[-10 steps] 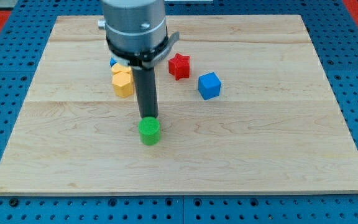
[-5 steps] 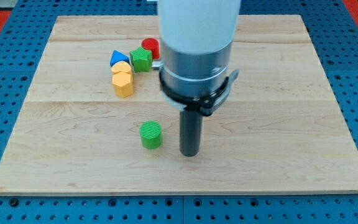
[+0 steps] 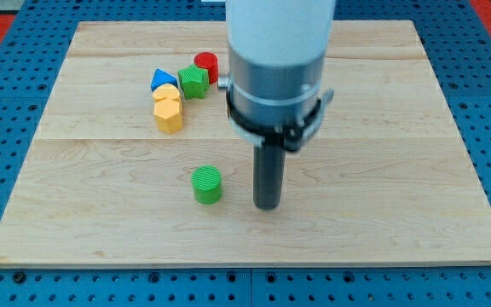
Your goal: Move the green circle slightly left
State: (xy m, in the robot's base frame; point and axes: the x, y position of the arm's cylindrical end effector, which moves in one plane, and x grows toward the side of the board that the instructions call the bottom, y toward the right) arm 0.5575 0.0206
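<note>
The green circle (image 3: 206, 184) is a ribbed green cylinder standing on the wooden board (image 3: 382, 196), left of centre toward the view's bottom. My tip (image 3: 268, 205) is on the board to the right of the green circle, slightly lower in the view, with a clear gap between them. The arm's wide body hides the board's middle behind the rod.
A cluster sits at the upper left: a red cylinder (image 3: 206, 64), a green block (image 3: 193, 82), a blue triangle (image 3: 164, 79) and two yellow blocks (image 3: 168, 109). The red star and blue cube seen earlier are hidden behind the arm.
My tip went from just above the green circle around to its right side, then shifted slightly further right. The green circle moved slightly toward the view's bottom, then stayed put.
</note>
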